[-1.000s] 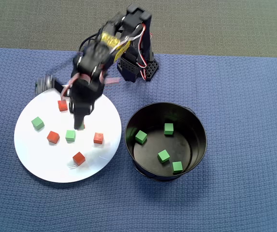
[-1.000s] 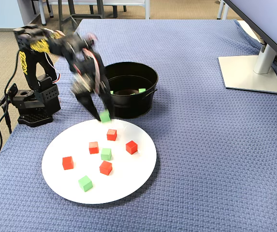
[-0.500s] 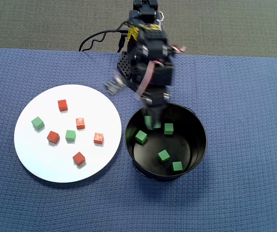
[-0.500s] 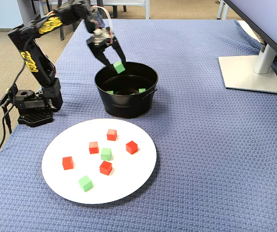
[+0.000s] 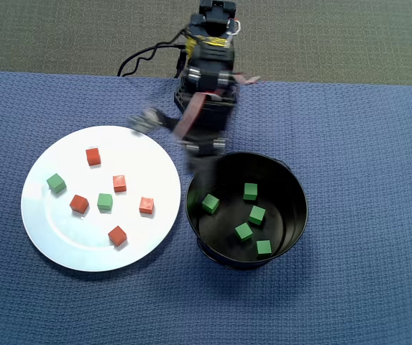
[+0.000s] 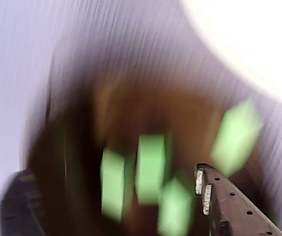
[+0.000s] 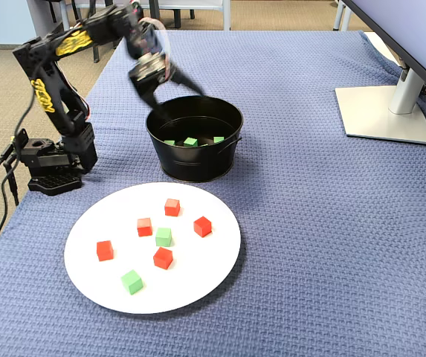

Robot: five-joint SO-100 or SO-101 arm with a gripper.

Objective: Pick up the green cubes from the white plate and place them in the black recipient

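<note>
Two green cubes (image 5: 55, 182) (image 5: 105, 201) lie on the white plate (image 5: 55, 237) at the left of the overhead view, among several red-orange cubes (image 5: 93, 156). Several more green cubes (image 5: 243, 231) lie on the bottom of the black recipient (image 5: 295, 215), right of the plate. My gripper (image 5: 168, 144) hangs over the recipient's far-left rim, blurred, jaws spread wide and empty. The fixed view shows it (image 7: 177, 98) above the tub (image 7: 194, 167), with the plate (image 7: 213, 275) in front. The wrist view, blurred, looks into the tub at green cubes (image 6: 150, 167) between my jaws (image 6: 111, 196).
The arm's base (image 7: 49, 160) stands at the table's left edge in the fixed view, with cables trailing off it. A monitor stand (image 7: 383, 111) sits at the far right. A blue woven cloth (image 7: 309, 245) covers the table.
</note>
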